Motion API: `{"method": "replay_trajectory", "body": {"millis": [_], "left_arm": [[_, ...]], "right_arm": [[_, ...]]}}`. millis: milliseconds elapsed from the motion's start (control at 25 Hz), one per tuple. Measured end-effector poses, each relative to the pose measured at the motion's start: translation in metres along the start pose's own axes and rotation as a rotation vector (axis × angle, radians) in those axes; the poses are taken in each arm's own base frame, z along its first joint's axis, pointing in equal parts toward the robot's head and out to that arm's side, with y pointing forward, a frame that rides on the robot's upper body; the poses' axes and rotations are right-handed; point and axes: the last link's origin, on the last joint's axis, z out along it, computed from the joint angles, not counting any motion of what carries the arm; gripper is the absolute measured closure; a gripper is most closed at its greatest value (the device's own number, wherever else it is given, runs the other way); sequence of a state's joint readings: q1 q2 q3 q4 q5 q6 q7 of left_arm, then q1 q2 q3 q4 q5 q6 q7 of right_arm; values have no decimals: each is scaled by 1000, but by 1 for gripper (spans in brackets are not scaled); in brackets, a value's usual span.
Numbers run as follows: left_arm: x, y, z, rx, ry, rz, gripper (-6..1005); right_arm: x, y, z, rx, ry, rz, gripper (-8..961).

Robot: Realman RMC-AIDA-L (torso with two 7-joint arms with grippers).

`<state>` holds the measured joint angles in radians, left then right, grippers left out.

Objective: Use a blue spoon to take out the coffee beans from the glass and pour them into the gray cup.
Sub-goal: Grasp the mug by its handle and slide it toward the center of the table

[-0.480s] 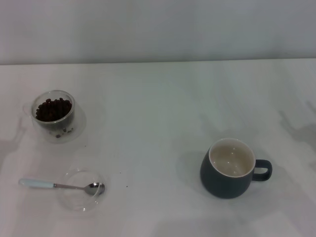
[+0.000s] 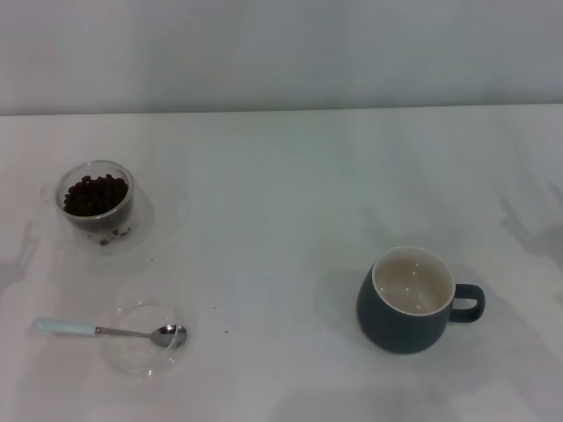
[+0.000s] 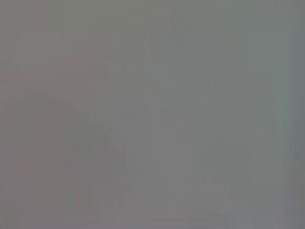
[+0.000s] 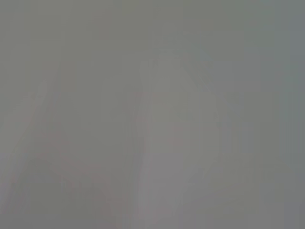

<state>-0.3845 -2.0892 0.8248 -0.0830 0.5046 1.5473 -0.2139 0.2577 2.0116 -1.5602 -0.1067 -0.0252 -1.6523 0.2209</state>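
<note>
Nothing is begun: the blue spoon [image 2: 106,331] lies untouched across a shallow dish [image 2: 145,339] on the worktop [image 2: 281,193], coffee beans [image 2: 94,194] fill the glass [image 2: 97,207], the gray cup [image 2: 412,300] looks empty, and neither arm shows, so I cannot tell the left one's jaws, though the right one's are open.

Head view looks forward and down over white table [image 2: 281,176], moderately far. Both wrist views: featureless grey; no shared scene identifiable.

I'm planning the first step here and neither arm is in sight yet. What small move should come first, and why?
Probably bring the left gripper down over the pale handle of the blue spoon, since nothing has been picked up. The spoon lies on the robot's left, its bowl resting in the shallow glass dish, with its handle sticking out clear. The coffee beans sit in the glass, and the gray cup looks empty.
</note>
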Motion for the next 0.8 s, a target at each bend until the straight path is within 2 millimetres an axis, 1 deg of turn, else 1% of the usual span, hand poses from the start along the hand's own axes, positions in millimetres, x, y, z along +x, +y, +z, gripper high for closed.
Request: {"method": "replay_trajectory", "body": {"millis": [440, 640, 800], "left_arm": [[-2, 4, -3, -32, -12, 2, 110], [2, 5, -7, -44, 17, 0, 111], [3, 3, -10, -42, 24, 3, 111]], "right_arm": [[3, 0, -4, 1, 21, -4, 101], [3, 0, -5, 2, 26, 1, 106], [6, -3, -12, 5, 53, -6, 110]]}}
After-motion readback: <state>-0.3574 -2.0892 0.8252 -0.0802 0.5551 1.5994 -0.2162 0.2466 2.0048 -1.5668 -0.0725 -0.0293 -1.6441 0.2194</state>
